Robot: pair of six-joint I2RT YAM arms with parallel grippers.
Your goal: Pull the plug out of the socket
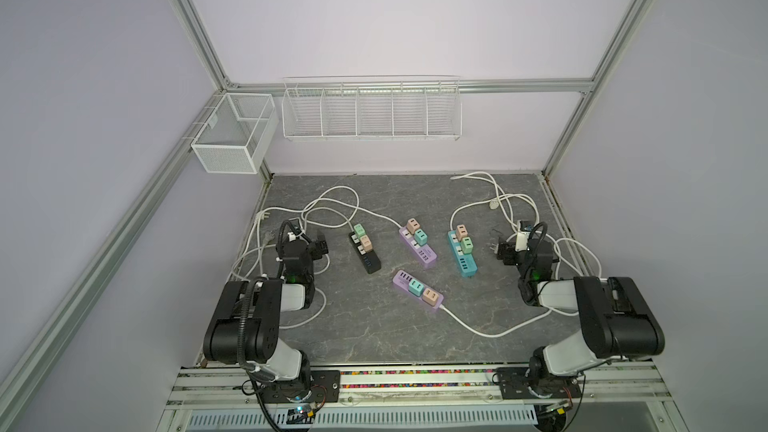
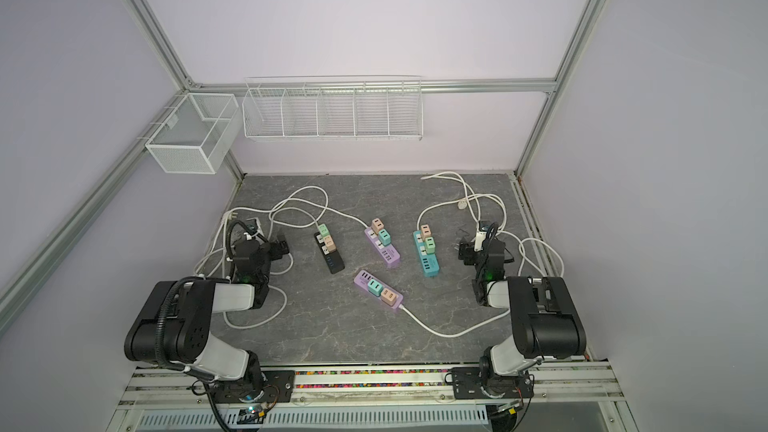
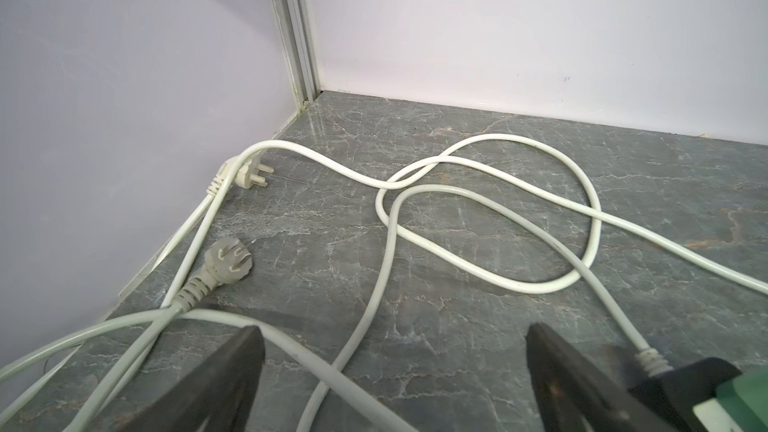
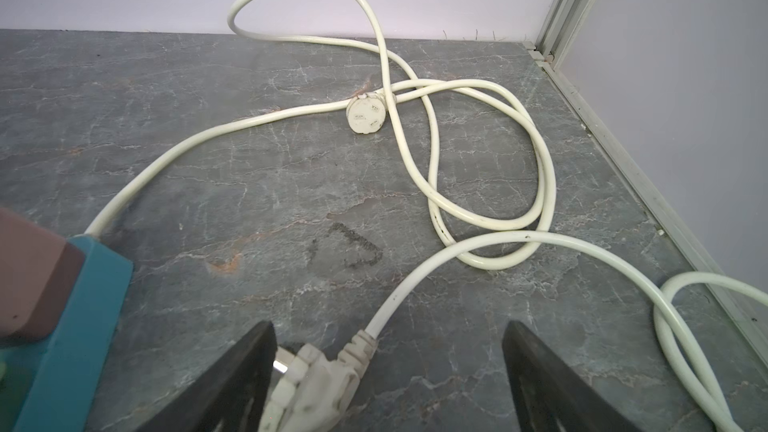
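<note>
The left pincer [image 1: 322, 246] and right pincer [image 1: 500, 248] are both spread and empty. The teal power strip [image 1: 467, 265] lies just left of the right pincer, running near-to-far, with its plugs [image 1: 467, 245] on the far half.

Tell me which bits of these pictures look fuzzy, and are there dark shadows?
Left wrist view: the green plug at the edge is fuzzy; right wrist view: the brown plug and blue power strip are too; both top views: soft light, only faint shadows on the table.
</note>
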